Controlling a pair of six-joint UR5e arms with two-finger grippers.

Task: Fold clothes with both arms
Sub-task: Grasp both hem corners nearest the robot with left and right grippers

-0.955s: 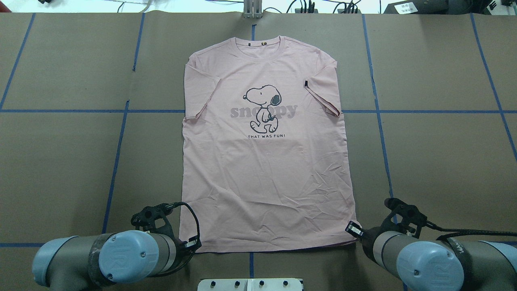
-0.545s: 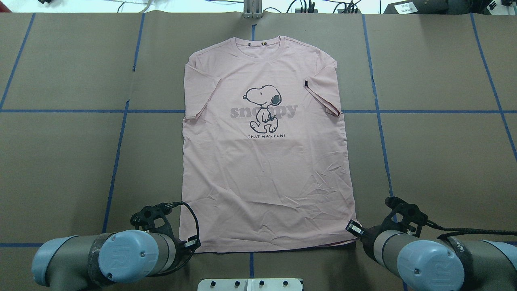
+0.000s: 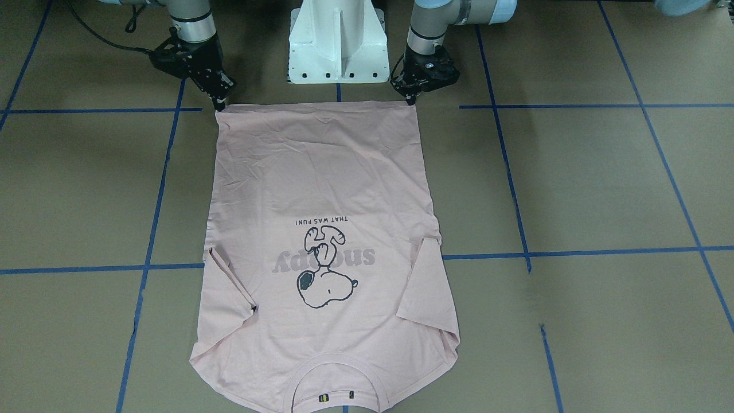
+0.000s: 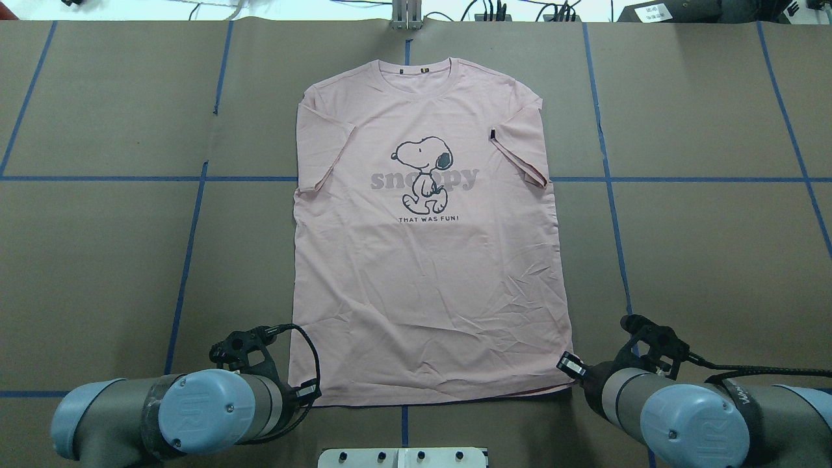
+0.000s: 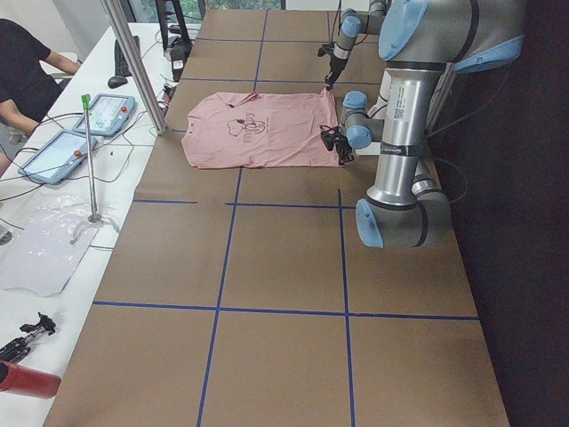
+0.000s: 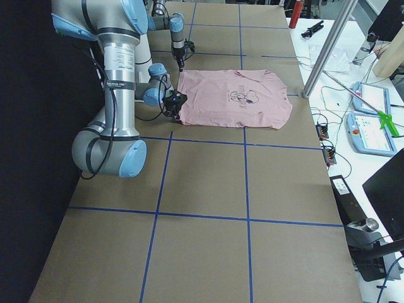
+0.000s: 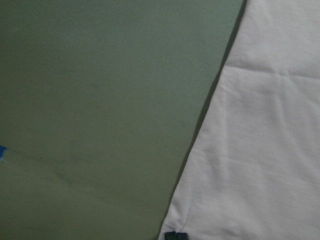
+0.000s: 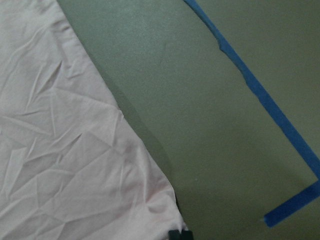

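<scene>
The pale pink T-shirt [image 4: 429, 273] lies flat and front up on the brown table, collar [image 4: 416, 68] at the far side and hem towards me. Both sleeves are folded in over the body. My left gripper [image 3: 410, 98] is at the hem corner on my left, its fingertips [image 7: 176, 235] together on the fabric edge. At the other hem corner my right gripper [image 3: 219, 103] is also shut, with the T-shirt [image 8: 65, 165] corner puckered at its fingertips [image 8: 179, 234]. In the overhead view both grippers are visible.
The white pedestal base [image 3: 338, 46] stands between the arms, just behind the hem. Blue tape lines [image 4: 188, 247] cross the brown paper. A metal post [image 5: 133, 62], teach pendants [image 5: 53, 151] and a seated person [image 5: 27, 62] are beyond the table's far edge.
The right wrist has shifted a few pixels up and right at the hem corner. The left gripper has closed; otherwise the left arm and the T-shirt look unchanged.
</scene>
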